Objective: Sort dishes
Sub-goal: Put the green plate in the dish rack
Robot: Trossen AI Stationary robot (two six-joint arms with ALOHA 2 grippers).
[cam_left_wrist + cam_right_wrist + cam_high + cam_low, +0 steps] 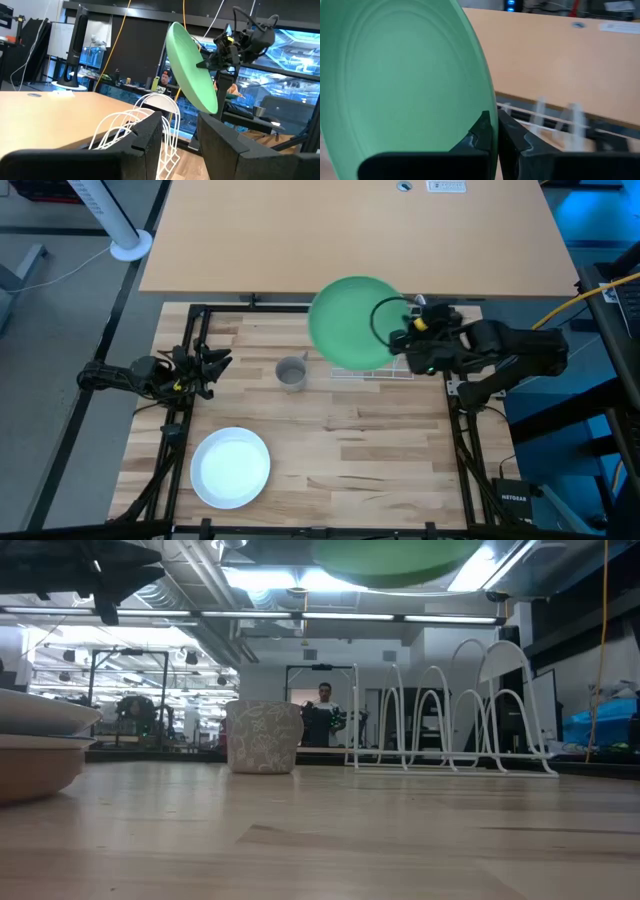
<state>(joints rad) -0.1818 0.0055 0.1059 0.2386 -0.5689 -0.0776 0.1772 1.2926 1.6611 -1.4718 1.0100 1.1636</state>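
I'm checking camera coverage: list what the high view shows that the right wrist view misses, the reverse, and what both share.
Only the high view shows the white plate, the small grey cup, and the left gripper waiting open at the table's left edge. Only the right wrist view shows the right gripper shut on the rim of the green plate up close. Both show that plate, the white wire rack and the tan tabletop beyond.

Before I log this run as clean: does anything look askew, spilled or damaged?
Nothing is spilled or broken. The green plate is tilted in mid-air above the white wire rack, pinched at its rim by the right gripper, which suits racking it. The grey cup stands upright; the white plate lies flat.
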